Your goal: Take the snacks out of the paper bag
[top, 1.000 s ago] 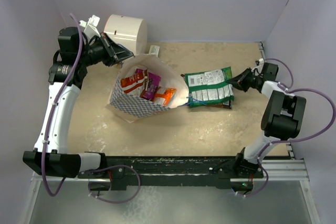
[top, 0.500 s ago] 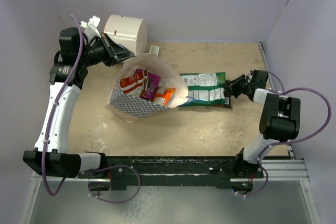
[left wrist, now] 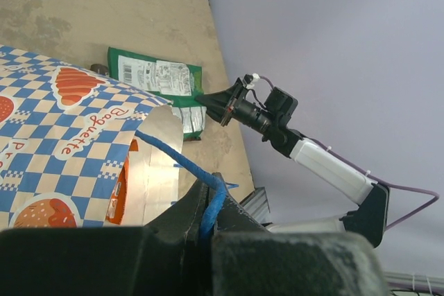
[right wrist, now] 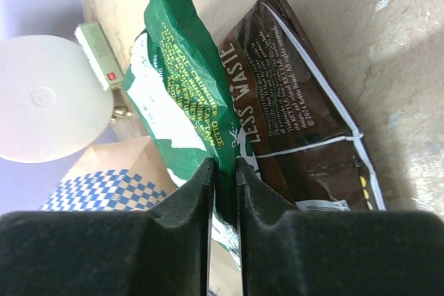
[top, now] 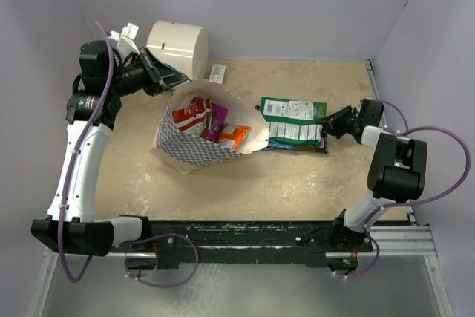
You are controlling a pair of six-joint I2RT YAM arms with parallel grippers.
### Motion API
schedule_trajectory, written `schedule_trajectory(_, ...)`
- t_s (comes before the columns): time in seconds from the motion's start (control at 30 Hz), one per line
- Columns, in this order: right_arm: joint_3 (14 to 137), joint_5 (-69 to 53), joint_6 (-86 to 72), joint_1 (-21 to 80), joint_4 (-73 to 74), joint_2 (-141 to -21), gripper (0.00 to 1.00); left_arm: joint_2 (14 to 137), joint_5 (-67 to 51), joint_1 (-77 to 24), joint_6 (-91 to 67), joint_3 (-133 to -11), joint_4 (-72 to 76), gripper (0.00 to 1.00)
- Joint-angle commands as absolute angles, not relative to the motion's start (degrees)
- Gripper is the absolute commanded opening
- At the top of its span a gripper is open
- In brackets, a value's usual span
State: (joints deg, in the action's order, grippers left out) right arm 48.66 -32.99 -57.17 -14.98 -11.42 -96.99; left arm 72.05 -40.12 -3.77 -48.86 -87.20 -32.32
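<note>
Green foil is what the right gripper [top: 327, 122] has pinched: the wrist view shows its jaws clenched on one edge of the green packet [top: 292, 119]. That packet lies flat on the table [top: 297, 183] just right of the paper bag [top: 187, 148], its left end close against the bag's mouth (touching or not, I cannot tell). The brown packet [right wrist: 305, 116] lies under it, also right of the bag.

At the bag's far-left rim the left gripper [left wrist: 208, 202] is clamped shut on the blue cord handle [left wrist: 177, 161], holding the mouth up and open. Inside the bag lie a red-orange packet [top: 189, 118], a purple packet [top: 215, 120] and an orange packet [top: 236, 135], so the job looks under halfway done.

The step in hand seems to be setting the green packet down. To do it well:

- Release it only once it lies flat.
- Back the fingers off to the right, away from the bag, lifting slightly so the glossy film is not dragged along.
- Keep the cord taut but not tugged, or the bag may tip.
- Go back in over the right rim and take the orange packet, nearest the mouth, by one edge.
</note>
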Motion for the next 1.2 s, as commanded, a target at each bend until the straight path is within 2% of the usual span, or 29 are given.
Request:
schedule_trajectory(0.0,54.42,-33.29,-45.64,-15.24,-2.64,-96.26,0.24,70.45,-42.56,-3.47,-48.21,-87.16,-29.41,0.0)
schedule_trajectory(0.07,59.62,-30.89,-37.63,-15.33,5.26,-95.36,0.32,70.65,-44.15,-3.43,-47.15,-87.53,-28.22,0.0)
schedule_trajectory(0.17,66.82,-23.37,-27.39,-15.37,17.2,-92.22,0.53,70.79,-45.15,-3.43,-44.4,-88.35,-27.63,0.0)
schedule_trajectory(0.27,72.53,-16.17,-20.27,-15.3,23.81,-89.66,0.62,70.62,-45.7,-3.5,-42.16,-88.42,-27.6,0.0)
schedule_trajectory(0.37,74.88,-17.44,-19.09,-12.08,25.74,-88.17,0.65,70.35,-45.09,-3.52,-38.93,-88.86,-28.55,0.0)
schedule_trajectory(0.53,78.53,-32.73,-21.58,1.46,25.72,-91.16,0.68,70.48,-44.19,-3.58,-31.59,-91.61,-31.2,0.0)
schedule_trajectory(0.63,77.23,-38.95,-27.8,8.39,20.49,-91.65,0.68,70.16,-43.25,-3.78,-27.88,-92.99,-32.75,0.0)
schedule_trajectory(0.8,72.12,-47.03,-38.81,13.53,8.2,-91.35,0.7,71.06,-38.59,-3.74,-24.38,-97.69,-38.3,0.0)
schedule_trajectory(1.0,69.89,-50.31,-43.59,20.23,4.55,-92.64,0.7,75.55,-31.71,-2.59,-20.92,-107.14,-49.59,0.0)
schedule_trajectory(1.17,70.12,-51.14,-46.39,26.88,1.74,-92.98,0.7,76.51,-30.58,-2.02,-18.52,-111.19,-51.09,0.0)
